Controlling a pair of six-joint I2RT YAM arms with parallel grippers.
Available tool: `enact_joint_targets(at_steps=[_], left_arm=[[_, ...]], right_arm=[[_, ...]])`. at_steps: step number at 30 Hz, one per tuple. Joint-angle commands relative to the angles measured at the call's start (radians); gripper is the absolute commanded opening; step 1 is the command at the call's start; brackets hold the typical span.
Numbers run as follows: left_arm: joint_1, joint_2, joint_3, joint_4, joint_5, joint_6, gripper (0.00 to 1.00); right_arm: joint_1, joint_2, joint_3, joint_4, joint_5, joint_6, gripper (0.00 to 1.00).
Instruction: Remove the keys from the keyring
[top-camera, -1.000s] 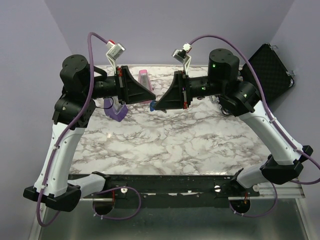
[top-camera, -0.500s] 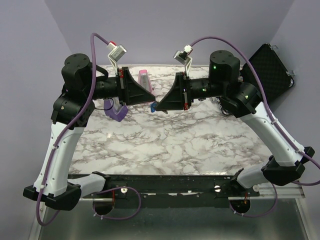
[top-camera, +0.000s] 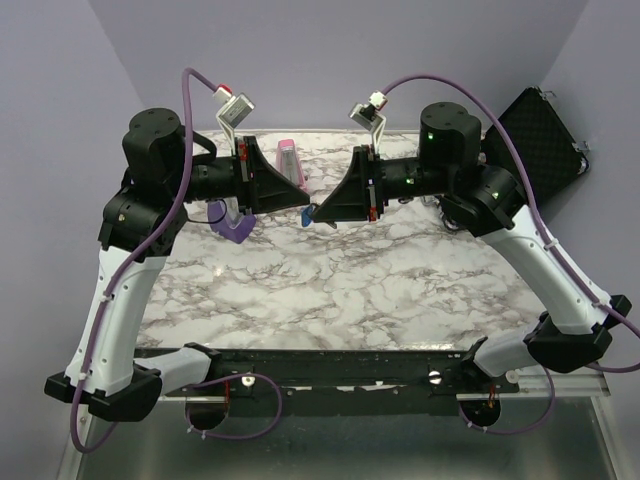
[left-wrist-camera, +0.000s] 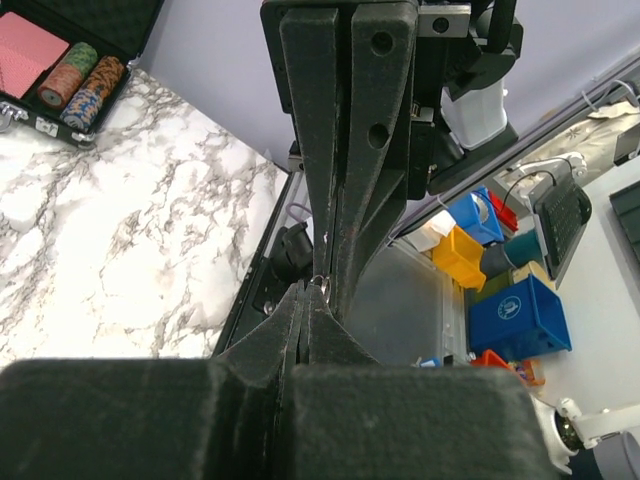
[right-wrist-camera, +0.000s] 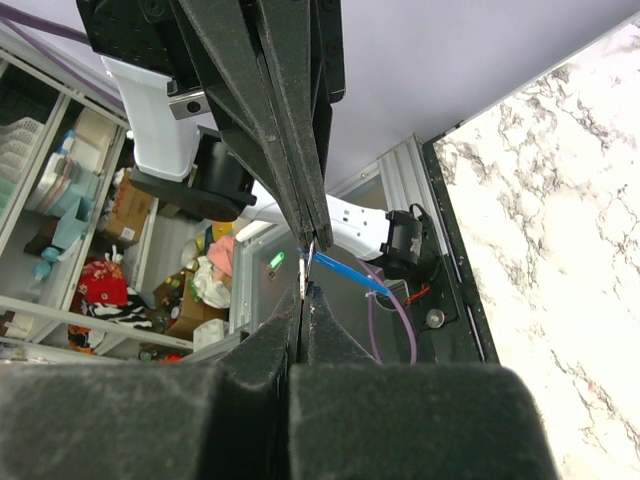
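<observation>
1. Top view, centre: left gripper (top-camera: 301, 192) and right gripper (top-camera: 318, 211) tip to tip, both pinched together; keys (top-camera: 306, 214) between, above table (top-camera: 350, 290).
2. Left wrist, centre: nipping the keyring (left-wrist-camera: 322, 282); separating step, apparently.
3. Right wrist, centre: keys (right-wrist-camera: 345, 272) jutting right; next, probably sliding them off.

Left arm (top-camera: 125, 290): elbow high at far left, wrist level, pointing right.
Right arm (top-camera: 545, 265): elbow high at far right, wrist level, pointing left.
Left hand (top-camera: 300, 195): fingers pressed together.
Right hand (top-camera: 316, 212): fingers pressed together.
Tips: meet nose to nose, mid-scene, far half.
</observation>
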Motion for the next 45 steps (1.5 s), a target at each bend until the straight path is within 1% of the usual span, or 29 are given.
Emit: enact_joint_targets(at_steps=[1, 9, 15, 20, 22, 27, 30, 33, 35, 36, 37, 38, 40, 45], left_arm=[[-0.015, -0.018, 0.034, -0.062, -0.03, 0.062, 0.0], [-0.025, -0.025, 0.049, -0.096, -0.061, 0.104, 0.0], [-0.025, -0.031, 0.069, -0.134, -0.137, 0.133, 0.0], [-0.026, -0.028, 0.081, -0.145, -0.168, 0.139, 0.0], [-0.026, -0.029, 0.083, -0.145, -0.182, 0.136, 0.02], [-0.025, -0.029, 0.088, -0.134, -0.191, 0.127, 0.22], [-0.026, -0.035, 0.088, -0.13, -0.217, 0.124, 0.41], [-0.023, -0.058, 0.078, -0.119, -0.289, 0.121, 0.61], [-0.017, -0.084, 0.051, -0.104, -0.371, 0.114, 0.73], [-0.006, -0.1, 0.033, -0.088, -0.394, 0.107, 0.78], [0.001, -0.112, 0.011, -0.07, -0.406, 0.095, 0.89], [0.015, -0.129, -0.006, -0.05, -0.414, 0.075, 0.93], [0.033, -0.15, -0.047, 0.0, -0.409, 0.041, 0.97], [0.058, -0.201, -0.162, 0.183, -0.328, -0.06, 0.98]], right_arm=[[0.001, -0.024, 0.005, -0.03, 0.025, -0.017, 0.01], [0.001, -0.019, 0.01, -0.024, 0.022, -0.012, 0.01], [0.001, -0.019, 0.013, -0.031, 0.025, -0.016, 0.01], [0.002, -0.019, 0.014, -0.036, 0.027, -0.019, 0.01], [0.001, -0.021, 0.016, -0.041, 0.03, -0.02, 0.01], [0.001, -0.021, 0.019, -0.047, 0.031, -0.023, 0.01], [0.001, -0.022, 0.02, -0.051, 0.034, -0.025, 0.01], [0.001, -0.021, 0.027, -0.057, 0.036, -0.026, 0.01], [-0.001, -0.014, 0.037, -0.07, 0.04, -0.032, 0.01], [0.001, -0.008, 0.045, -0.077, 0.044, -0.037, 0.01], [0.001, -0.008, 0.053, -0.083, 0.053, -0.042, 0.01], [0.002, -0.004, 0.06, -0.088, 0.057, -0.045, 0.01], [0.001, 0.001, 0.068, -0.093, 0.076, -0.048, 0.01], [0.001, 0.001, 0.051, -0.058, 0.074, -0.032, 0.01]])
